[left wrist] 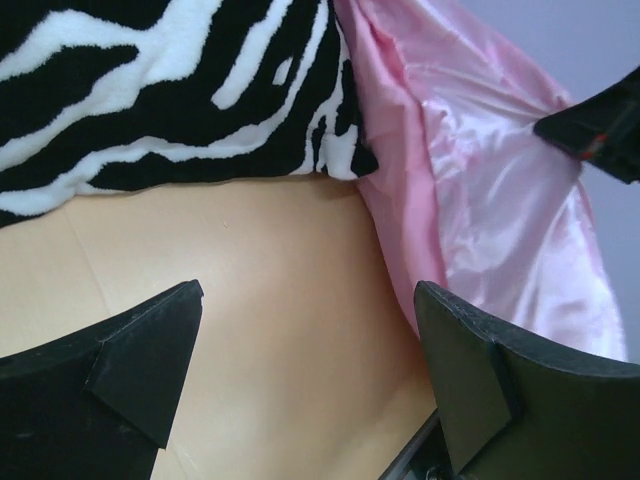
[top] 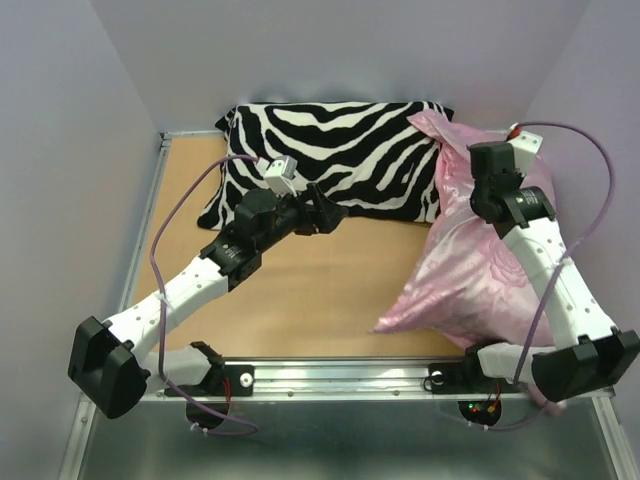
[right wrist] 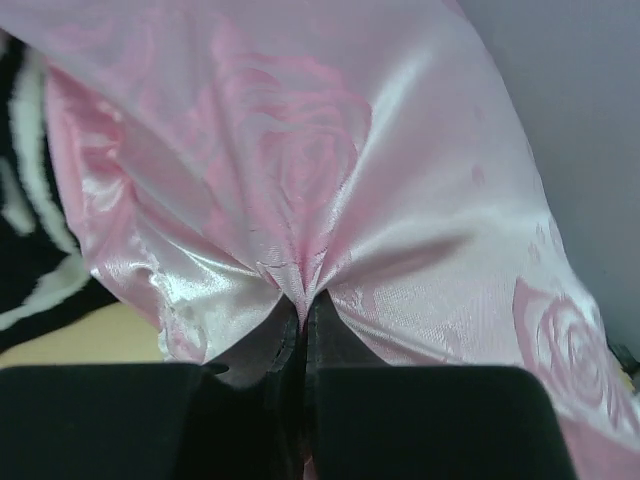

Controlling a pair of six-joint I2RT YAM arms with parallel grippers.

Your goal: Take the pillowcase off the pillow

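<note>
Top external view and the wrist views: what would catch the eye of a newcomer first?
The shiny pink pillowcase fills the right side of the table, bunched where the right gripper pinches a fold of it. At the back lies a black-and-white zebra cushion, and the left gripper hovers open just in front of it.

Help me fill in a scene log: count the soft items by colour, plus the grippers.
zebra cushion: 1
pink pillowcase: 1
grippers: 2, the left gripper open, the right gripper shut on the pink pillowcase
Total: 4
</note>
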